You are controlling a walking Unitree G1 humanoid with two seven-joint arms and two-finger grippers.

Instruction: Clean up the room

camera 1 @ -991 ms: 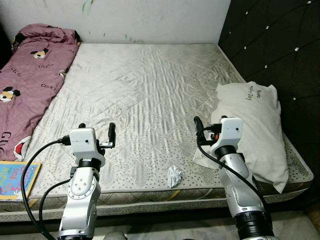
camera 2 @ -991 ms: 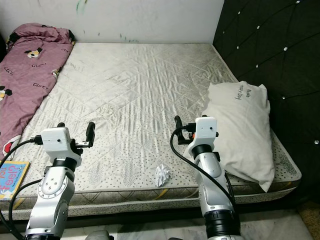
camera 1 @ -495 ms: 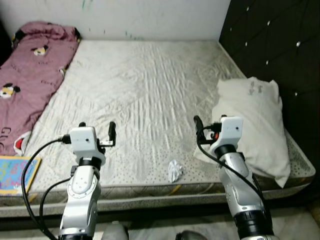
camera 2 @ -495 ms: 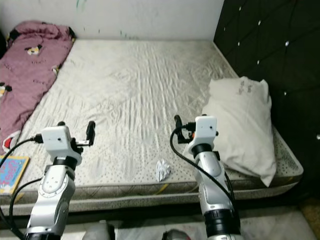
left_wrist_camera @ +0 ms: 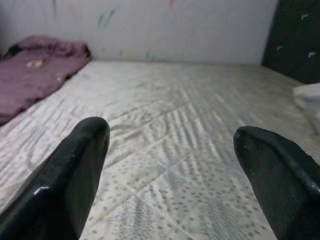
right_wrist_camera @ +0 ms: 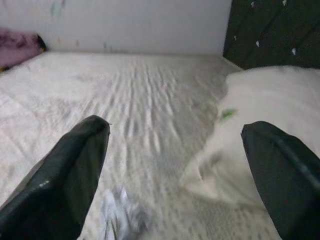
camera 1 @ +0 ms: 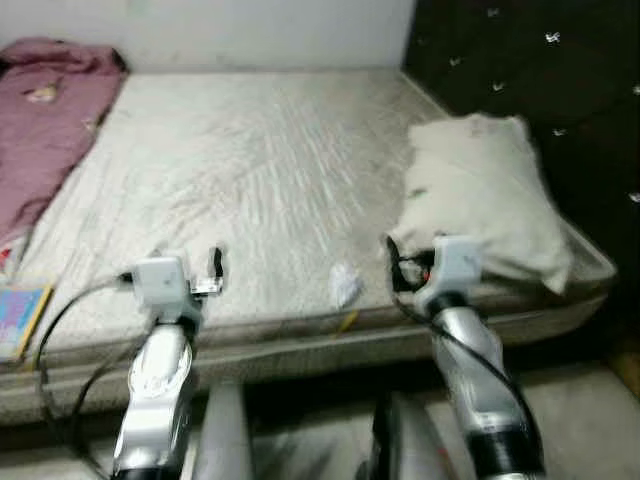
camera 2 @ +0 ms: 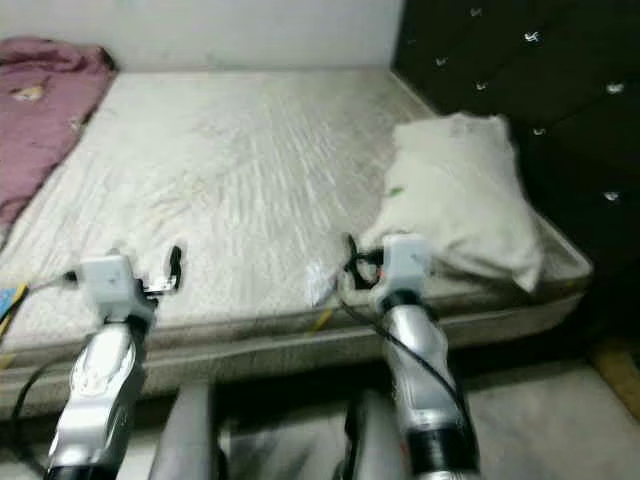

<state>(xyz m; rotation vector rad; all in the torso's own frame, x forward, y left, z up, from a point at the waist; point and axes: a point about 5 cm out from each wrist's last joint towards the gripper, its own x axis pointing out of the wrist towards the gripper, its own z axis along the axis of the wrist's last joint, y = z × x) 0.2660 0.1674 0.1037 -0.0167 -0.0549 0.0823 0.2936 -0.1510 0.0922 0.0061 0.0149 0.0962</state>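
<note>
Crumpled white paper point(camera 1: 344, 284), small and blurred, lies on the bed point(camera 1: 250, 170) close to its near edge, between the two grippers and nearer the right one. It also shows low in the right wrist view, just before the pillow's near corner. The pillow point(camera 1: 480, 200), white and rumpled, rests along the bed's right side against the dark tufted headboard point(camera 1: 520, 60). The bed's cover is pale, quilted and finely dotted. A pink blanket point(camera 1: 45, 130) lies along the left side, and a colourful book point(camera 1: 20, 315) sits at the near left edge. A white wall point(camera 1: 220, 30) closes the far end. The left gripper point(camera 1: 205, 272) hovers over the near edge, jaws wide with nothing between them. The right gripper point(camera 1: 398, 262) hovers beside the pillow, jaws likewise wide and empty. Pale floor point(camera 2: 560, 420) shows below.
</note>
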